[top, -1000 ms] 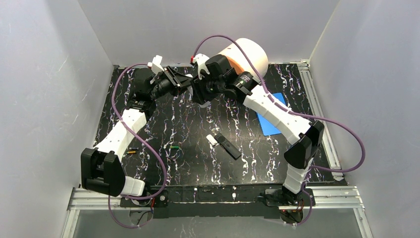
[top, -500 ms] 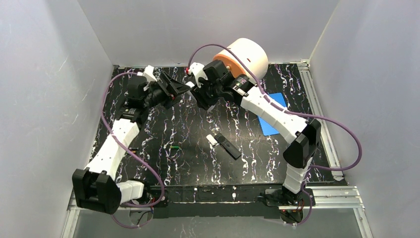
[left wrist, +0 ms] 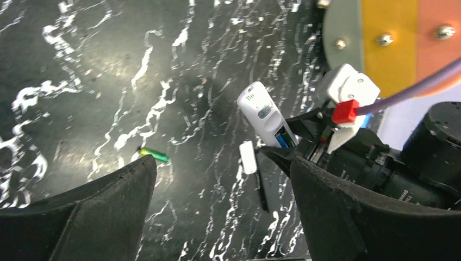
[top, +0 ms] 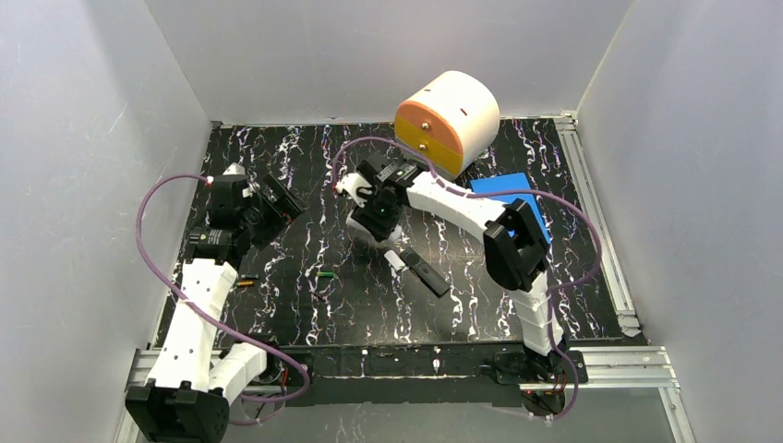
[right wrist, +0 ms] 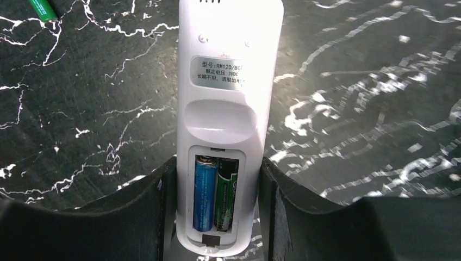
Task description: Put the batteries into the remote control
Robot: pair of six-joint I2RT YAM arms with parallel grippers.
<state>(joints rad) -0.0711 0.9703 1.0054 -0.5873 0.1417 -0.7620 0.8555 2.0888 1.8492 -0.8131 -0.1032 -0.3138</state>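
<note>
The white remote control (right wrist: 228,103) is clamped back-up between the fingers of my right gripper (right wrist: 217,164), which is shut on its lower end. Its battery bay is uncovered, with a blue battery (right wrist: 204,191) and a green battery (right wrist: 227,193) lying side by side inside. In the top view the right gripper (top: 377,220) hangs over the middle of the table. My left gripper (top: 282,201) is off to its left, open and holding nothing. The left wrist view shows its fingers spread wide, with the remote (left wrist: 260,110) ahead of them. A loose green battery (top: 324,274) lies on the table.
A black remote (top: 428,275) and a small white cover (top: 395,260) lie just near of the right gripper. An orange-yellow battery (top: 245,282) rests by the left arm. A white and orange drawer unit (top: 452,111) stands at the back, a blue pad (top: 512,187) to the right.
The left gripper has opened and pulled away to the left and nearer. The right gripper has carried the remote from the back down toward the table's middle.
</note>
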